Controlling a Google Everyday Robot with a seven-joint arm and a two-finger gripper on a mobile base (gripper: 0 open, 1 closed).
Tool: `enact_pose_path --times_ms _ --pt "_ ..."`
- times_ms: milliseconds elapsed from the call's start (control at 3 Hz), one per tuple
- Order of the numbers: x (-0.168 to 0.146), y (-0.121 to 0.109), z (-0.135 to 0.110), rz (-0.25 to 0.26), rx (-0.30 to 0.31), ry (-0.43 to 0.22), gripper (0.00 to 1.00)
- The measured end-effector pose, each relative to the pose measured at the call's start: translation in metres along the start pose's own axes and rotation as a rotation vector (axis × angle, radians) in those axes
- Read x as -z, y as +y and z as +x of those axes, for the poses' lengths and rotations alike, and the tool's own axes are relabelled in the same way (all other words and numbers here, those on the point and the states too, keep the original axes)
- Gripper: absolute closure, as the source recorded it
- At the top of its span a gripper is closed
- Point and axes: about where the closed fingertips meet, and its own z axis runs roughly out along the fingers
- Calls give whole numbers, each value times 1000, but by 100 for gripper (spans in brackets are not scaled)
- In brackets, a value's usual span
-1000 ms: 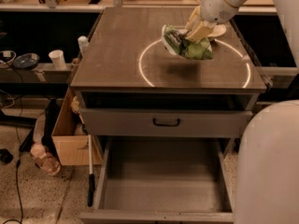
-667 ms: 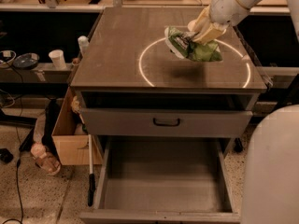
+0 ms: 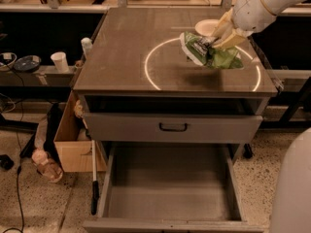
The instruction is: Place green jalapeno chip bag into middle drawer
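The pincer (image 3: 219, 35), at upper right of the frame, grips the green jalapeno chip bag (image 3: 214, 54), which hangs just under it above the bench (image 3: 121, 57), long axis left to right. The open middle drawer (image 3: 170, 188) lies well apart, at lower centre. Foil hides the fingertips, and the drawer's near edge is cut off.

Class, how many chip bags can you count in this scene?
1: the green jalapeno chip bag, held by the gripper, jaws shut on it, over the cabinet top beside the white bowl. The open middle drawer holds none; the shut drawer above could hide more.
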Motion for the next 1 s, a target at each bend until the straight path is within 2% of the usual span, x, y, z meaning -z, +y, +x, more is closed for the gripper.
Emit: enact_pose_path --times_ms 333,667,1000 --pt "5 7 -3 5 -2 -4 100" --pt "24 30 -9 8 -9 10 100" --pt "42 62 -15 13 -38 31 100"
